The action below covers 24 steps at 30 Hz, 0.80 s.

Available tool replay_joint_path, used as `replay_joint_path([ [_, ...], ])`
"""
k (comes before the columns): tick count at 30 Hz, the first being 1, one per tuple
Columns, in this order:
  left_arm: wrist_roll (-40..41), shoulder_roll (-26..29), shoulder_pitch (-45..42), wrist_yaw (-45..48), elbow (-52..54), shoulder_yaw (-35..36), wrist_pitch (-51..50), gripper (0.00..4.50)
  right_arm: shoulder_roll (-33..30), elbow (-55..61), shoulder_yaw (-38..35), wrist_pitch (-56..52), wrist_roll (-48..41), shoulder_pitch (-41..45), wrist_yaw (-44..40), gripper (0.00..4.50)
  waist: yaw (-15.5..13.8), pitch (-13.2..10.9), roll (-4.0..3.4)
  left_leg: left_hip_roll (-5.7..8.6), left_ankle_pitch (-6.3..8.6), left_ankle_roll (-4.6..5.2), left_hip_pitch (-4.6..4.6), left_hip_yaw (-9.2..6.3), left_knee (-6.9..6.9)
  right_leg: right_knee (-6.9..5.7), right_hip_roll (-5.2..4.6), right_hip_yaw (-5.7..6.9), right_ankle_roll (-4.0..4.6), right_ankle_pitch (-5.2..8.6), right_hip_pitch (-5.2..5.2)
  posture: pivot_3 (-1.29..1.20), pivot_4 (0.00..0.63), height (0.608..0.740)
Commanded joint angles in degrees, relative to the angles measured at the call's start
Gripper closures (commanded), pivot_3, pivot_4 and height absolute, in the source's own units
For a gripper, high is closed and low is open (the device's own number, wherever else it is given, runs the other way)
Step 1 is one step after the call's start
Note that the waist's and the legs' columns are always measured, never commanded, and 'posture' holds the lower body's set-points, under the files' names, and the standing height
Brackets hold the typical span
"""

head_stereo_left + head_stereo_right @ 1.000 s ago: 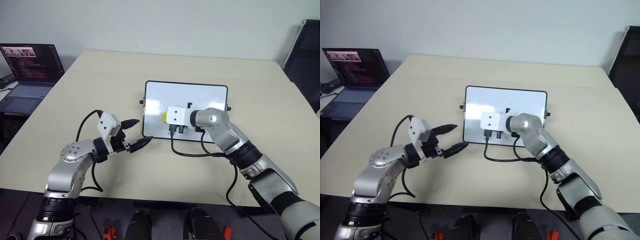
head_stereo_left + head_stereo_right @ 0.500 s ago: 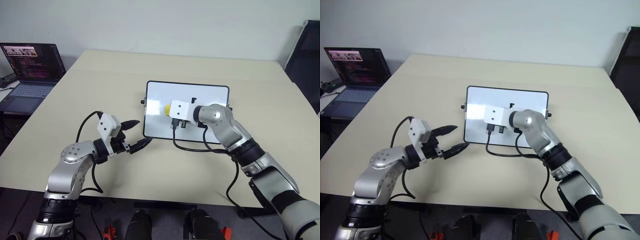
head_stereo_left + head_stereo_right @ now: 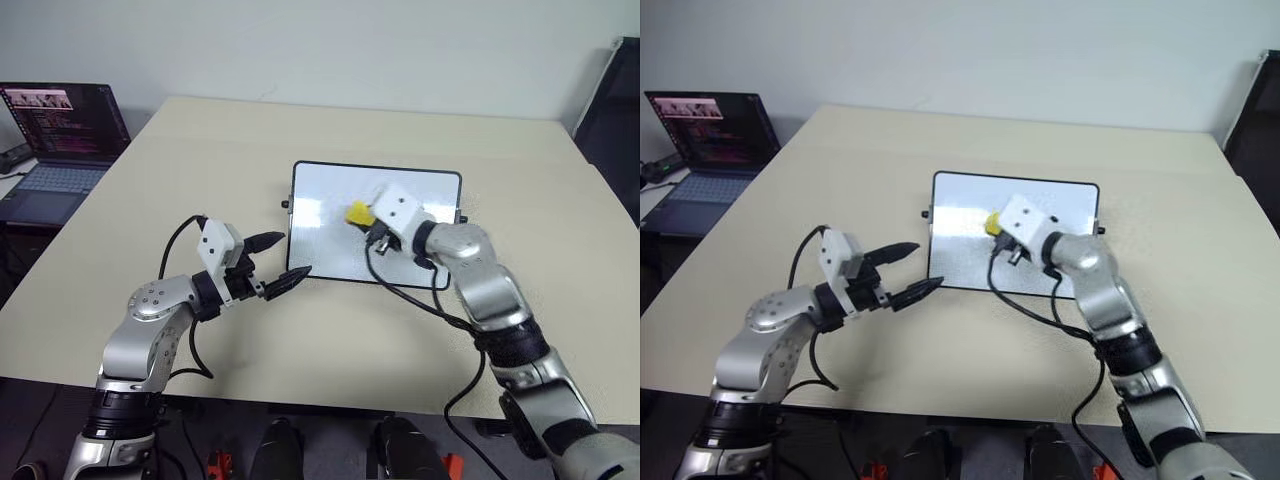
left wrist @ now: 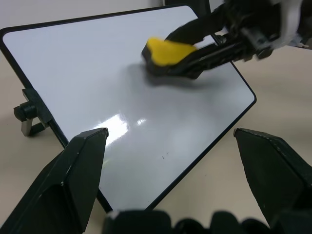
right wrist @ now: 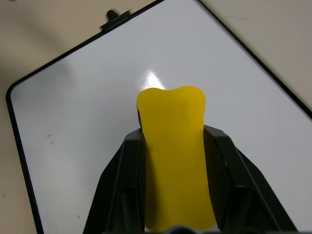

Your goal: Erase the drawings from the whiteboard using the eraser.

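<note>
The whiteboard (image 3: 330,235) lies flat near the middle of the beige table (image 3: 200,160), a small glossy white rectangle in a thin black frame with rounded corners and a small black knob on each short side. Its surface shows bright reflections and a few tiny specks; whether any drawings are on it cannot be told.

The eraser (image 3: 359,213) is a small yellow block with a black underside, squeezed in at its waist where the fingers pinch it. It sits over the board's middle, just off toward 10 o'clock from the board's centre. The right gripper (image 5: 173,161) is clamped tight on it, one black finger on each long side.

The left gripper (image 3: 279,263) hovers just off the board's near left corner, at about 8 o'clock from the board's centre, its fingers spread wide and holding nothing.

A laptop (image 3: 55,140) with a lit screen stands at 10 o'clock, beyond the table's far left edge.
</note>
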State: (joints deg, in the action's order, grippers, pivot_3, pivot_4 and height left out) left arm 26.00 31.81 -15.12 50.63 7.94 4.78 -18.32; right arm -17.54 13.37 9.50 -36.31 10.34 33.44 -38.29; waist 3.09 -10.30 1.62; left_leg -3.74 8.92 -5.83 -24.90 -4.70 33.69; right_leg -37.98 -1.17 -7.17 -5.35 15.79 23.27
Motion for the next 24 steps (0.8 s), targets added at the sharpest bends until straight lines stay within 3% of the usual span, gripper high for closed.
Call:
replay_joint_path([
  [1, 0.6, 0.3, 0.0, 0.6, 1.9, 0.9, 1.6, 0.00, 0.9, 13.8, -6.3, -7.3, -4.1, -7.0, 2.2, 3.22, 0.1, 0.0, 0.00, 0.00, 0.03, -0.03, 0.01, -0.01, -0.02, -0.01, 0.00, 0.01, 0.06, 0.05, 0.00, 0.00, 0.150, 0.740],
  [4, 0.1, 0.7, -0.3, 1.6, 1.7, 0.2, 2.3, 0.00, 2.9, 22.6, -10.0, -12.9, -6.7, -13.3, 4.9, 3.22, 0.2, 0.0, 0.00, 0.00, 0.05, -0.07, 0.00, 0.00, -0.08, -0.01, 0.00, 0.00, 0.05, 0.10, 0.04, 0.00, 0.150, 0.740],
  [7, -1.1, 1.0, -2.8, 4.5, 0.0, -2.1, 4.0, 0.00, 6.2, 32.0, -11.7, -17.2, -6.8, -24.9, 9.7, 3.22, 0.2, 0.0, 0.02, -0.02, 0.06, -0.08, 0.04, -0.02, -0.07, -0.02, 0.00, 0.02, 0.27, 0.33, 0.03, 0.00, 0.150, 0.740],
  [12, -1.9, -0.4, -9.3, 9.5, -3.1, -6.7, 5.5, 0.00, 10.1, 36.7, -13.2, -18.3, -6.0, -34.3, 17.3, 3.22, 0.2, 0.0, 0.02, 0.02, 0.05, -0.10, 0.04, 0.05, 0.12, 0.01, -0.05, -0.04, 0.37, 0.28, 0.00, 0.00, 0.150, 0.740],
  [17, -4.9, -3.8, -17.7, 15.8, -10.1, -13.3, 9.9, 0.00, 11.4, 33.5, -19.2, -18.0, -6.5, -35.5, 22.9, 3.22, 0.1, 0.0, 0.04, 0.03, 0.04, -0.09, 0.05, 0.08, 0.26, 0.04, -0.06, -0.07, 0.41, 0.23, -0.05, 0.00, 0.150, 0.740],
  [24, -7.1, -11.0, -27.2, 21.9, -18.5, -18.9, 13.7, 0.00, 9.9, 24.6, -26.9, -20.4, -9.2, -30.0, 26.0, 3.22, 0.4, 0.0, 0.02, 0.03, 0.05, -0.07, 0.02, 0.06, 0.09, 0.02, -0.01, -0.06, 0.34, 0.25, -0.04, 0.00, 0.150, 0.740],
])
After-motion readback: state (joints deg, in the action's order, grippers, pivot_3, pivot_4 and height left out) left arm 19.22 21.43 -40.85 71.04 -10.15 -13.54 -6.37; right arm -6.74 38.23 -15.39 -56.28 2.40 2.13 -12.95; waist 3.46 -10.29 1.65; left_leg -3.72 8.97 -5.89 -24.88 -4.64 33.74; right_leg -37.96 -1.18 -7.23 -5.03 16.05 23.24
